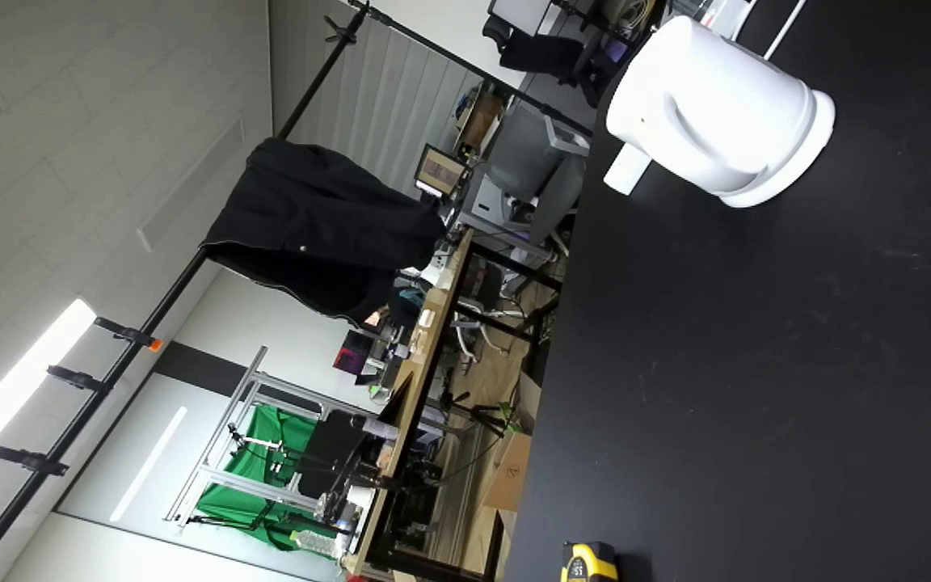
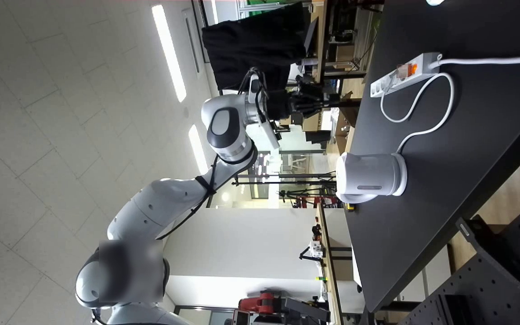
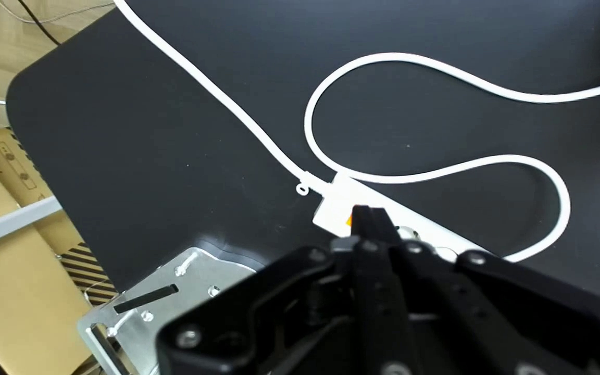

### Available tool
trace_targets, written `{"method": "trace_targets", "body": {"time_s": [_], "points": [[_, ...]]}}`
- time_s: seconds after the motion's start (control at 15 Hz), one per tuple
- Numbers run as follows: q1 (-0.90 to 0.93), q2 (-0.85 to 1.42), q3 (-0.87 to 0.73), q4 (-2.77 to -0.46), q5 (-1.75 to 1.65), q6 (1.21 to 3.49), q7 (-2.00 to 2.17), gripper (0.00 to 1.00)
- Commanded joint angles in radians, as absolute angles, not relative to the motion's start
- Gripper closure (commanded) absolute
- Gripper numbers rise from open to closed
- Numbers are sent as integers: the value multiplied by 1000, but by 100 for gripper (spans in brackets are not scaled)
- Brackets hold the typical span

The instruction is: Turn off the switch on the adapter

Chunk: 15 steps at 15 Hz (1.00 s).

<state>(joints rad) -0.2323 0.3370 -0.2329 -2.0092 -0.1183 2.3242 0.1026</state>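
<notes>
Wrist view: the tool (image 3: 369,209) is narrow, its fingertips (image 3: 361,211) together with nothing seen between them; they overlap the white adapter (image 3: 357,195), which lies on the dark worktop (image 3: 149,130); in an exterior view the orange switch (image 2: 414,68) shows near the end where the adapter's lead (image 2: 490,60) enters, while from the wrist only a sliver of it peeps out beside the tips; in an exterior view the arm (image 2: 169,198) hangs over the worktop with the tool clear of the adapter; I take the step in hand to be lining up for a press, the switch itself probably not yet pushed, though which way it is set I cannot tell; the next move calls for a slight shift to bring the tips squarely over the switch, then a straight push down on its off side; a slanting push might make the adapter skid, since it seems to lie loose; as for containers, the white kettle (image 2: 373,175) stands upright on the worktop in both exterior views, apart from the adapter, and its small gauge (image 2: 369,187) gives no reading of what is inside; its cord (image 3: 539,98) curls towards the adapter; a cardboard box (image 3: 13,291) sits beyond the worktop's edge, its contents, if any, out of sight.
</notes>
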Motion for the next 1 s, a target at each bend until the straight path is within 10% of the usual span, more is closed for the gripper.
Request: {"method": "trace_targets", "body": {"time_s": [0.0, 0.93], "points": [[-228, 340, -237, -2003, -115, 2318, 100, 99], [-253, 560, -295, -1901, -103, 2430, 197, 100]]}}
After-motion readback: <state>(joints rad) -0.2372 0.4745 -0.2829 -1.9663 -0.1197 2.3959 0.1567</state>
